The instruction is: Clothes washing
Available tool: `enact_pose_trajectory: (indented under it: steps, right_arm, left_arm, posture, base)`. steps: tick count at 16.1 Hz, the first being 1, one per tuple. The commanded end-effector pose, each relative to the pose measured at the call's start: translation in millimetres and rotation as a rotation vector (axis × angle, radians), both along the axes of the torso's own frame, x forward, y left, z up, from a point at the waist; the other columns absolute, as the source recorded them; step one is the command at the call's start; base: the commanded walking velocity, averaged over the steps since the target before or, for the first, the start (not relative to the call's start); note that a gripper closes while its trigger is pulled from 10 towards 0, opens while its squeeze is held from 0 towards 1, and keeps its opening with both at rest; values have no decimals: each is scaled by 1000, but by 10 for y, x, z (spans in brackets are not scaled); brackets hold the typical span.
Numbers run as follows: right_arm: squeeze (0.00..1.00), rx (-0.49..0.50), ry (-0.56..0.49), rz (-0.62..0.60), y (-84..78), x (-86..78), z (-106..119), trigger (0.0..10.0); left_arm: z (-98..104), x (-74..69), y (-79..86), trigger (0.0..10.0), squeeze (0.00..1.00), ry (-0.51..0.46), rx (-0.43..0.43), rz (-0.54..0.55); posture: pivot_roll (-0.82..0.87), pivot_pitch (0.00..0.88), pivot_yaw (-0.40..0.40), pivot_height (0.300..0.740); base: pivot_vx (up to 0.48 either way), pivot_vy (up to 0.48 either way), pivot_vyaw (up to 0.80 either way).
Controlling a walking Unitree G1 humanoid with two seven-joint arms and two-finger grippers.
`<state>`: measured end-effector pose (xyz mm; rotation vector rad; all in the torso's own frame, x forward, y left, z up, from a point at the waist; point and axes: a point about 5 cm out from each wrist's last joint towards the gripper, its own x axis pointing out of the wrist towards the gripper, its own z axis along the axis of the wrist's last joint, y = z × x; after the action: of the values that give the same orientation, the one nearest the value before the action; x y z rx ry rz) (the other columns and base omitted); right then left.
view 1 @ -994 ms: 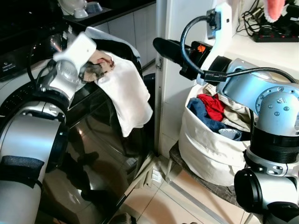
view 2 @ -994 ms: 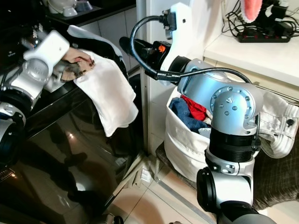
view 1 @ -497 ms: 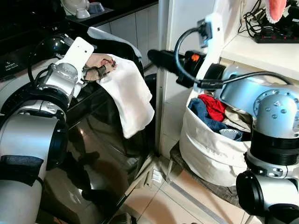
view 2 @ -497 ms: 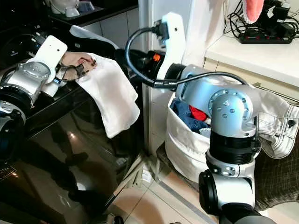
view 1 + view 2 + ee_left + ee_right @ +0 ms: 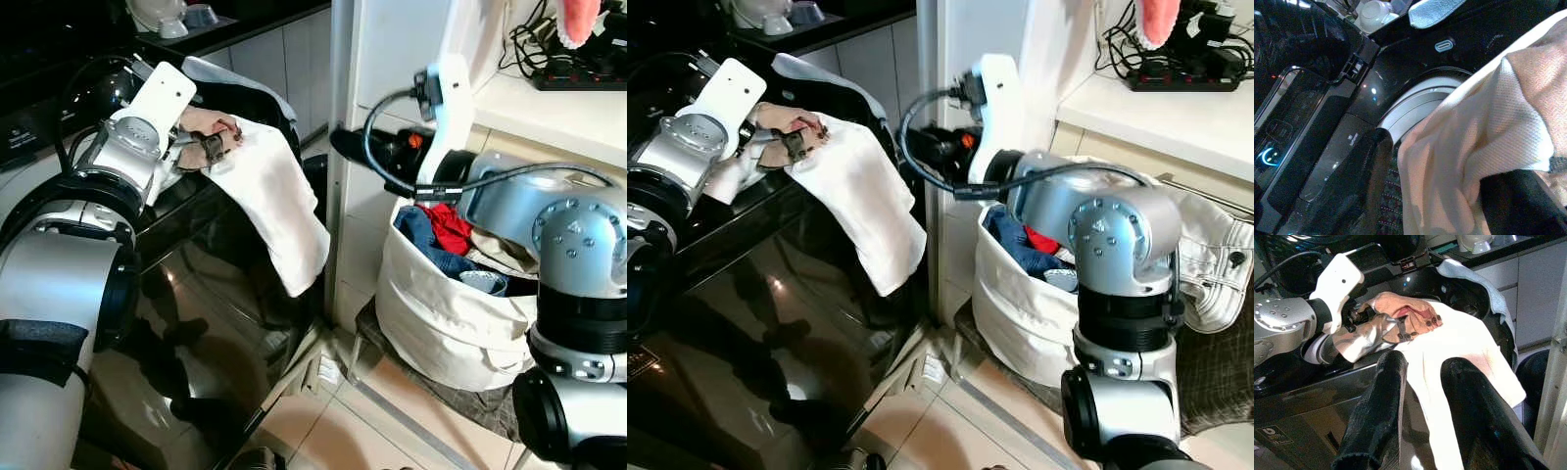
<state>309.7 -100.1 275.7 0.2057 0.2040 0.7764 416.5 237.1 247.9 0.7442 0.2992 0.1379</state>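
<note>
White garment (image 5: 279, 201) hanging lower off the washer (image 5: 186, 294) than before, left claw (image 5: 201, 147) open around it, right claw (image 5: 1425, 406) apart.

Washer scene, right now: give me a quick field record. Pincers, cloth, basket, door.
left pincer: open around the white cloth, held up at the washer's top edge
white cloth: bunched at the pincer, the rest hangs down over the washer door
washer door: dark glossy panel below the cloth
right pincer: open, empty, pointed toward the cloth, beside the white cabinet
laundry basket: white fabric, on a low stool to the robot's right
basket contents: red garment, blue garment, others
</note>
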Motion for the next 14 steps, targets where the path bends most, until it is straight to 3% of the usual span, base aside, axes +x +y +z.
enact_pose_trajectory:
  steps: [1, 3, 5, 6, 7, 8, 9, 10, 12, 13, 14]
  right_arm:
    - [0, -2, -14, -20, -20, 15, 20, 10000]
    - [0, 1, -10, -40, -62, 42, 9, 10000]
    - [0, 4, 1, -85, -119, 86, -22, 10000]
    - [0, -25, 5, -134, -160, 114, -87, 10000]
    - [0, -100, -2, -200, -216, 144, -191, 10000]
    - [0, -165, -9, -241, -251, 156, -283, 10000]
    - [0, -198, -9, -258, -265, 155, -345, 10000]
    - [0, -200, -6, -260, -267, 148, -367, 10000]
    - [0, -198, -11, -270, -276, 142, -378, 10000]
    - [0, -203, -25, -288, -295, 149, -395, 10000]
    - [0, -205, -27, -291, -299, 151, -398, 10000]
  left_arm:
    - [206, 20, 6, 10000, 1000, -54, 21, 7]
    - [256, 29, -17, 10000, 1000, -70, -30, -2]
    - [339, 43, -57, 10000, 1000, -121, -139, -3]
    - [414, 48, -55, 10000, 1000, -192, -210, 17]
    - [494, 46, -35, 10000, 392, -274, -283, 49]
    - [512, 37, 4, 10000, 0, -307, -306, 79]
    - [497, 25, 49, 10000, 0, -295, -262, 95]
    - [492, 13, 89, 10000, 0, -258, -84, 90]
    - [446, 11, 95, 10000, 0, -180, 77, 41]
    - [233, 6, 47, 10000, 0, 36, 122, -68]
    - [187, 1, 33, 10000, 0, 76, 102, -87]
  posture:
    - [-67, 0, 58, 740]
    - [-70, 0, 60, 740]
    - [-70, 0, 59, 740]
    - [-70, 0, 59, 740]
    - [-67, 0, 55, 740]
    - [-67, 0, 56, 740]
    - [-67, 0, 56, 740]
    - [-66, 0, 55, 740]
    - [-66, 0, 54, 740]
    - [-68, 0, 57, 740]
    - [-68, 0, 57, 740]
  base:
    - [0, 0, 0]
    - [0, 0, 0]
    - [0, 0, 0]
    - [0, 0, 0]
    - [0, 0, 0]
    - [0, 0, 0]
    - [0, 0, 0]
    - [0, 0, 0]
    - [0, 0, 0]
    - [0, 0, 0]
    - [0, 0, 0]
